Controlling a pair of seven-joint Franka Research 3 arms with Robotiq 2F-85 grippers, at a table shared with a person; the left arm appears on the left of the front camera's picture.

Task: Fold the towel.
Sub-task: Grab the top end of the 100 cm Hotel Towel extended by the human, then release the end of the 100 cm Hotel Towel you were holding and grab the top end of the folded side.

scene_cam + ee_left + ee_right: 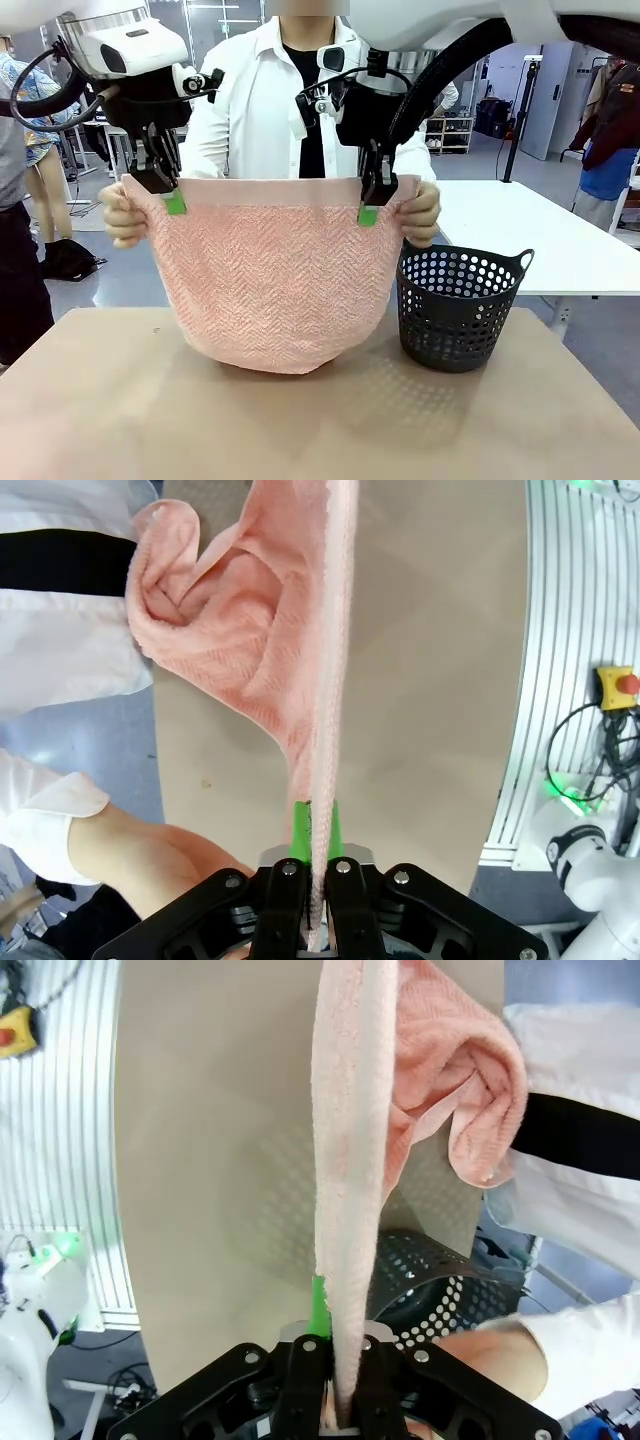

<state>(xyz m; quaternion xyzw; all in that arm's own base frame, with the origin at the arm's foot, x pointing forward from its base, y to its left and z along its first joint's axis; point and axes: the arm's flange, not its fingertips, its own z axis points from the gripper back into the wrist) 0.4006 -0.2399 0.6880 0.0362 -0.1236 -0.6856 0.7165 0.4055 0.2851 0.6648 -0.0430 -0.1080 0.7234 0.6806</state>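
While the left gripper (171, 193) clamps the towel (268, 285) near one top corner and the right gripper (371, 204) clamps it near the other, the cloth hangs below both, top edge level across, bottom sagging onto the table (90, 400) beside the basket (462, 305).

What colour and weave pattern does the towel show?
The towel is salmon pink with a herringbone weave, clearest in the front view.

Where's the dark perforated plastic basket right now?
In the front view the dark perforated plastic basket stands on the tan table on the robot's right, close beside the hanging salmon-pink terry towel and below the person's hand.
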